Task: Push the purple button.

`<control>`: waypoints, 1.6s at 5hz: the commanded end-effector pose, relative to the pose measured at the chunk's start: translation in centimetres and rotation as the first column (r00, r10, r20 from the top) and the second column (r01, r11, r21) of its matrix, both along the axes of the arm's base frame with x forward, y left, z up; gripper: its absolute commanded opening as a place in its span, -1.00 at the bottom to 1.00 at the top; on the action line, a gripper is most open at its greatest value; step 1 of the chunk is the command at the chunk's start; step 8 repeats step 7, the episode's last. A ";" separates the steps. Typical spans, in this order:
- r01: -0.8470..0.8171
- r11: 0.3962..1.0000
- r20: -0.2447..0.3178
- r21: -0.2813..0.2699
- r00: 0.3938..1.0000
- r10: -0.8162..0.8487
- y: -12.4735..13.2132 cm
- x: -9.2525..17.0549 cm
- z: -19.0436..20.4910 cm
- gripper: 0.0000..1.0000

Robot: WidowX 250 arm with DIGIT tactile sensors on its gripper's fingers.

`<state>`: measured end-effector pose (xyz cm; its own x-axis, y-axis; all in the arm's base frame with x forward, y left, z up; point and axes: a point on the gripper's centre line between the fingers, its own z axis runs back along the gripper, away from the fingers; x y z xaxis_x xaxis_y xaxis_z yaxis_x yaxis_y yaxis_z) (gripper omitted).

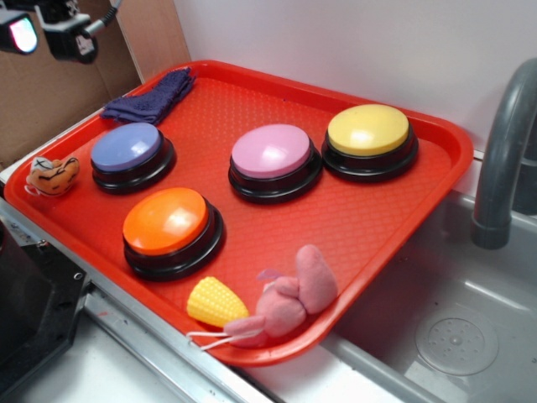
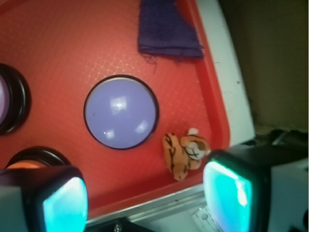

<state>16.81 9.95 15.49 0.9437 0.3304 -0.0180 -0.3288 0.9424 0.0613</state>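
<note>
A red plastic tray (image 1: 252, 109) holds four dome buttons. The glossy periwinkle-purple round button (image 2: 121, 111) sits near its corner, by a small plush tiger (image 2: 184, 153). The gripper (image 2: 145, 203) hovers above, jaws wide apart (holding nothing); best centre over the dome, then descend straight.

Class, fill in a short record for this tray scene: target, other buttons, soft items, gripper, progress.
target: purple button, far-left on the red tray
other buttons: orange button, pink button, yellow button
soft items: tiger toy on the tray rim by the target; purple cloth; pink plush; toy corn
gripper: gripper open, high above the tray
progress: target not yet touched
</note>
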 end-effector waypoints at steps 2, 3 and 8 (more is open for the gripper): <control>0.002 0.992 0.116 0.122 0.993 -0.016 -0.7 -1.5 4.2 1.00; 0.081 0.985 0.114 0.152 0.989 -0.099 -3.0 -2.9 4.8 1.00; 0.081 0.985 0.114 0.152 0.989 -0.099 -3.0 -2.9 4.8 1.00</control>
